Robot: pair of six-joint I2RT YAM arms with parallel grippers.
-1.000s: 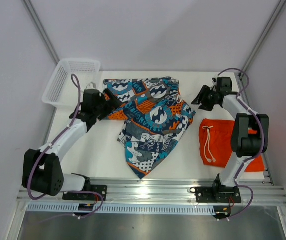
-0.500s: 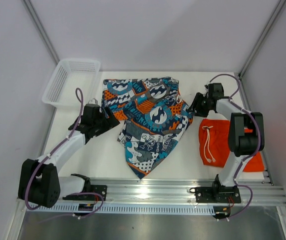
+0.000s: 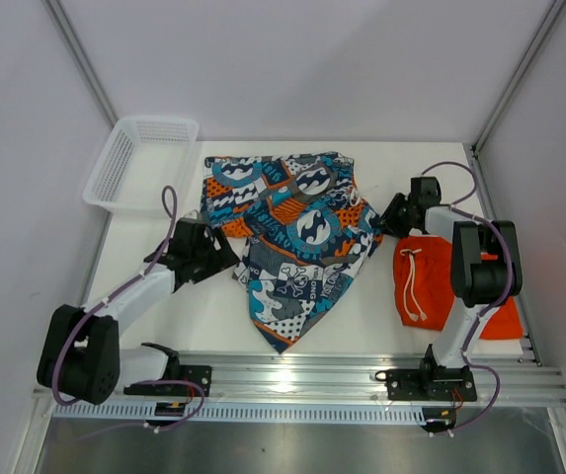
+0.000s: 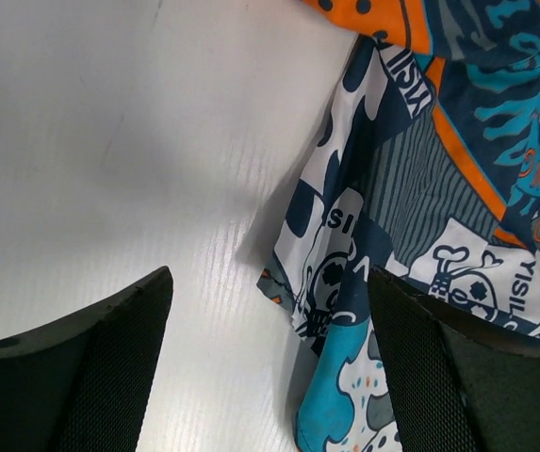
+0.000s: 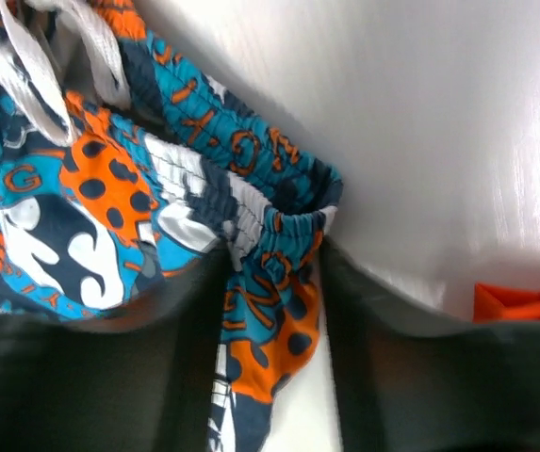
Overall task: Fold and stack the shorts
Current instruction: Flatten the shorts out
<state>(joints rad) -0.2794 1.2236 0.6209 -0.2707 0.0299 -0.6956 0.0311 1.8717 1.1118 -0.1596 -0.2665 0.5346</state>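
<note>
The printed shorts (image 3: 297, 232) lie spread and rumpled in the middle of the table. My left gripper (image 3: 225, 259) is low at their left edge, open, with a hem corner (image 4: 345, 311) lying between its fingers (image 4: 90, 367). My right gripper (image 3: 388, 219) is at their right corner, its jaws closing on the bunched elastic waistband (image 5: 270, 311). The orange shorts (image 3: 431, 281) with a white drawstring lie folded at the right, partly hidden by my right arm. A corner of them shows in the right wrist view (image 5: 519, 303).
A white mesh basket (image 3: 139, 158) stands at the back left corner. The metal rail (image 3: 302, 380) with both arm bases runs along the near edge. The enclosure walls close in the table at the back and sides.
My left gripper has moved nearer, from the shorts' back left part to their left hem. My right gripper has come down from the back right onto the shorts' right corner.
</note>
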